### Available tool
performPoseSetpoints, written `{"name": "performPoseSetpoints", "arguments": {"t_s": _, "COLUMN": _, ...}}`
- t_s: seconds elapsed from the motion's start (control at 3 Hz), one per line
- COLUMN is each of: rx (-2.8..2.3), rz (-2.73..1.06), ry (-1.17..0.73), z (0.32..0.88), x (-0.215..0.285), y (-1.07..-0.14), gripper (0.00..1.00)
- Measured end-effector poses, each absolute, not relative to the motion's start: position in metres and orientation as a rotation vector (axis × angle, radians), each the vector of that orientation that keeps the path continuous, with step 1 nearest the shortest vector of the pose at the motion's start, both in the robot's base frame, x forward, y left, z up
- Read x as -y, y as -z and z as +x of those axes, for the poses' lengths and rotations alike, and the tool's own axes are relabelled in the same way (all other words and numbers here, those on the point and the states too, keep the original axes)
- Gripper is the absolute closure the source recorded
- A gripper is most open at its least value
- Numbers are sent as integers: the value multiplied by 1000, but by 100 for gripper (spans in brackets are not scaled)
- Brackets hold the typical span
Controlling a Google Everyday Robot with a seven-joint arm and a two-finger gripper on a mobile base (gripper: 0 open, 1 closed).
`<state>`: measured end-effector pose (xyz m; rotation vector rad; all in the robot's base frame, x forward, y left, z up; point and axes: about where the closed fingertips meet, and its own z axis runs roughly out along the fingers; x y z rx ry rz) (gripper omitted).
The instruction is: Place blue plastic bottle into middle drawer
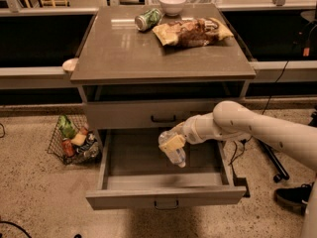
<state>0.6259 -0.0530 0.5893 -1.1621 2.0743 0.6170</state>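
Note:
The middle drawer [166, 196] is pulled open below the upper drawer front with the black handle [163, 118]. Its grey-brown inside is bare. My gripper [173, 143] reaches in from the right on a white arm and is shut on the blue plastic bottle [172, 150]. The bottle is pale and translucent, tilted with one end down and to the right. It hangs above the middle of the open drawer, a little right of centre, clear of the drawer floor.
On the cabinet top [124, 53] lie a green-and-silver can [148, 19], a crinkly chip bag [192, 30] and a white bowl [172, 4]. A wire basket [74, 140] of items stands on the floor at the left. Cables and a shoe [294, 198] are at the right.

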Motion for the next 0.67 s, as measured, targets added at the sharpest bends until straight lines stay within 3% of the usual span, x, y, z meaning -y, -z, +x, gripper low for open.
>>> {"name": "performPoseSetpoints", "arguments": {"t_s": 0.67, "rx": -2156, "rz": -1095, "ry": -633, "z": 639, "x": 65, "y": -540, "gripper": 100}}
